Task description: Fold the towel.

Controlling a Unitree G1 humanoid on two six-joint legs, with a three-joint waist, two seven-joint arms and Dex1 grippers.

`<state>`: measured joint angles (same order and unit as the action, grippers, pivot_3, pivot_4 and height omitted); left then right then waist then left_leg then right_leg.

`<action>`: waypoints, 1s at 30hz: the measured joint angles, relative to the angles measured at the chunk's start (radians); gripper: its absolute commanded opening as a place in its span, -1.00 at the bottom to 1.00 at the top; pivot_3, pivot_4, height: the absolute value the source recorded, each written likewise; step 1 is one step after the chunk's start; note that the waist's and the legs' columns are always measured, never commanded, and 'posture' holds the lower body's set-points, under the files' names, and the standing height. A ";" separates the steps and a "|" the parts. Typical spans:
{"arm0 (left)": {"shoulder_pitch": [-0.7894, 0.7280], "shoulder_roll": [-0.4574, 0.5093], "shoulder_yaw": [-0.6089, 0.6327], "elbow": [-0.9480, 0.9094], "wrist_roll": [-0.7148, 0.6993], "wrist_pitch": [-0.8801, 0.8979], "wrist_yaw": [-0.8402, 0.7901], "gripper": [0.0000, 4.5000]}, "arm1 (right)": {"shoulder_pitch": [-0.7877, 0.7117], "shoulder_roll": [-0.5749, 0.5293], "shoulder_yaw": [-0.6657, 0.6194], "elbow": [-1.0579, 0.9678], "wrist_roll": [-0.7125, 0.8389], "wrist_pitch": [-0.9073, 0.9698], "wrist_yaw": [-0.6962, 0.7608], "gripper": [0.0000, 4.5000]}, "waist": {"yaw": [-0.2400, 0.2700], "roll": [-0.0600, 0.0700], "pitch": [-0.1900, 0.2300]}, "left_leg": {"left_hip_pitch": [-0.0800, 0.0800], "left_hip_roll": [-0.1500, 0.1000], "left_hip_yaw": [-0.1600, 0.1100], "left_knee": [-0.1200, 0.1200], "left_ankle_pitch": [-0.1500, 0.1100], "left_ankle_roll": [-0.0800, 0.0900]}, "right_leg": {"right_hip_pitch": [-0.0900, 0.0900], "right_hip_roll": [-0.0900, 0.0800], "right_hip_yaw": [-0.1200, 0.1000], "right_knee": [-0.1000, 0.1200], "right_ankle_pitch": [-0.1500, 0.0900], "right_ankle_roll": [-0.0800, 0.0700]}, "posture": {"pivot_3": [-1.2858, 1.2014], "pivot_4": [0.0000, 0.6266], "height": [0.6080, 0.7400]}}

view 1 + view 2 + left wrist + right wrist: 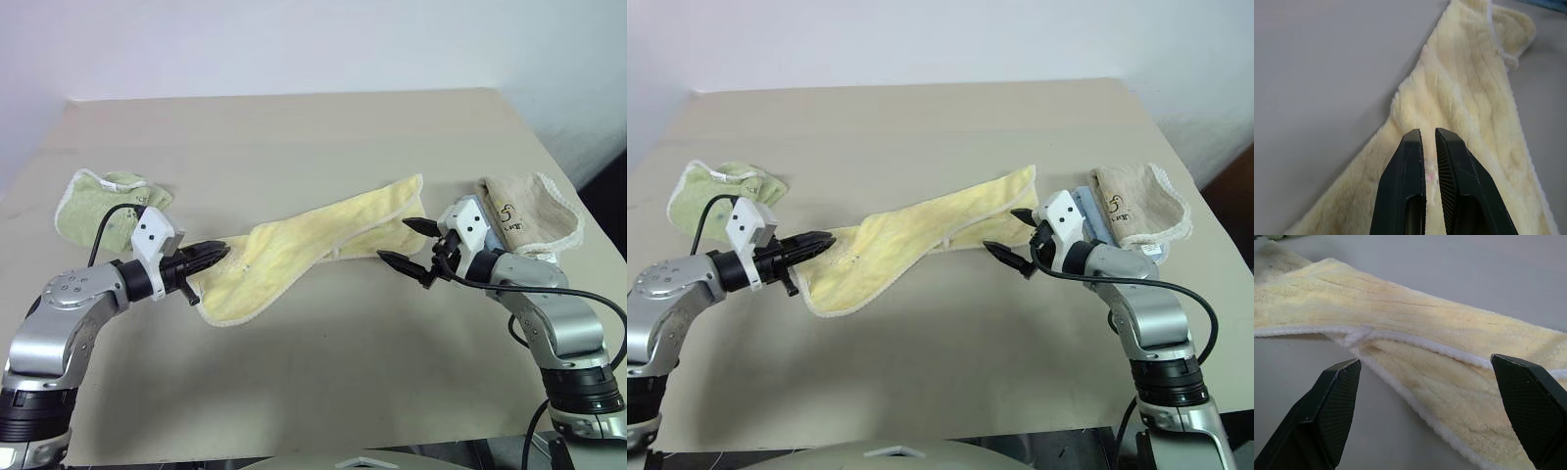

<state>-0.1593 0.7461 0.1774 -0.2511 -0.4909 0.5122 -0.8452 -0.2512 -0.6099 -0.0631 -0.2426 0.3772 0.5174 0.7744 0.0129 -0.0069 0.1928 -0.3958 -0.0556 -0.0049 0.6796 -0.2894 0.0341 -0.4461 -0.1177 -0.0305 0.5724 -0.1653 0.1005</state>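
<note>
The pale yellow towel [313, 240] stretches in a twisted band across the middle of the table, its whitish edging showing along the near side. My left gripper [217, 257] is shut above the towel's left end, and the cloth lies on the table beneath its tips; the left wrist view shows terry lying below the near-closed fingers [1410, 161]. My right gripper [395, 241] stands open just off the towel's right end, one finger on either side of the strip. In the right wrist view the wide-apart fingertips [1342, 382] frame the towel [1415, 328] without touching it.
A green folded towel [98, 201] lies at the left of the beige table [294, 137], behind my left arm. A tan folded towel [529, 211] lies at the right, just behind my right wrist. The table's right edge runs close to it.
</note>
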 measured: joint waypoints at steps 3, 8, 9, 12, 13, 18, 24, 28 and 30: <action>-0.011 -0.004 -0.006 0.010 0.003 -0.005 -0.002 -0.79 | 0.001 0.000 -0.001 0.001 -0.001 -0.002 -0.001 0.98 | -0.001 0.000 0.000 | 0.000 0.000 0.000 0.000 0.000 0.001 | 0.000 0.000 0.000 0.000 0.000 0.000 | 0.03 -0.52 0.82; -0.028 -0.013 -0.017 0.039 0.014 -0.024 -0.009 -0.79 | 0.000 0.003 -0.001 0.001 -0.001 -0.009 -0.020 0.98 | 0.000 0.000 0.000 | 0.000 0.000 0.000 0.000 0.000 0.001 | 0.000 0.000 0.000 0.000 0.000 0.000 | 0.03 -0.52 0.82; -0.038 -0.015 -0.021 0.039 0.016 -0.024 -0.011 -0.79 | 0.000 0.003 -0.001 0.001 -0.001 -0.009 -0.021 0.98 | 0.001 0.000 0.000 | 0.000 0.000 0.000 0.000 0.000 0.001 | 0.000 0.000 0.000 0.000 0.000 0.000 | 0.03 -0.52 0.82; -0.044 -0.016 -0.027 0.037 0.016 -0.026 -0.025 -0.79 | 0.008 0.002 -0.001 0.000 -0.001 -0.015 -0.019 0.98 | 0.000 0.000 0.000 | 0.000 0.000 0.000 0.000 0.000 0.001 | 0.000 0.000 0.000 0.000 0.000 0.000 | 0.03 -0.52 0.82; -0.043 -0.016 -0.027 0.034 0.016 -0.026 -0.027 -0.79 | 0.016 0.002 -0.001 0.000 -0.001 -0.018 -0.018 0.98 | 0.000 0.000 0.000 | -0.001 0.000 0.000 0.000 0.000 0.001 | 0.000 0.000 0.000 0.000 0.000 0.000 | 0.03 -0.52 0.82; -0.041 -0.016 -0.028 0.033 0.025 -0.028 -0.026 -0.79 | 0.023 0.002 0.000 0.001 -0.001 -0.026 -0.016 0.98 | 0.000 0.000 0.000 | -0.001 0.000 0.000 0.000 0.000 0.001 | 0.000 0.000 0.000 0.000 0.000 0.000 | 0.03 -0.52 0.82; -0.058 -0.019 -0.049 0.043 0.054 -0.062 -0.028 -0.79 | 0.000 0.002 0.000 0.019 -0.006 -0.049 -0.014 0.98 | 0.000 0.000 0.000 | -0.001 0.000 0.000 0.000 0.000 0.001 | 0.000 0.000 0.000 0.000 0.000 0.000 | 0.03 -0.52 0.82; -0.060 -0.006 -0.067 0.047 0.069 -0.069 -0.051 -0.79 | -0.004 0.002 0.002 0.033 -0.011 -0.055 -0.013 0.98 | 0.000 0.000 0.000 | -0.001 0.000 0.000 0.000 0.000 0.001 | -0.001 0.000 0.000 0.000 0.000 0.000 | 0.03 -0.52 0.82; -0.060 0.009 -0.072 0.048 0.070 -0.071 -0.072 -0.79 | -0.010 0.002 0.006 0.034 -0.011 -0.055 -0.012 0.98 | 0.000 0.000 0.000 | -0.001 0.000 0.000 0.000 0.000 0.001 | -0.001 0.000 0.000 0.000 0.000 0.000 | 0.03 -0.52 0.82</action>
<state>-0.2196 0.7547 0.1058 -0.2034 -0.4206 0.4411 -0.9176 -0.2614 -0.6079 -0.0575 -0.2090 0.3665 0.4625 0.7628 0.0126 -0.0070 0.1929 -0.3968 -0.0556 -0.0048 0.6799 -0.2891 0.0351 -0.4466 -0.1177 -0.0305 0.5720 -0.1653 0.1004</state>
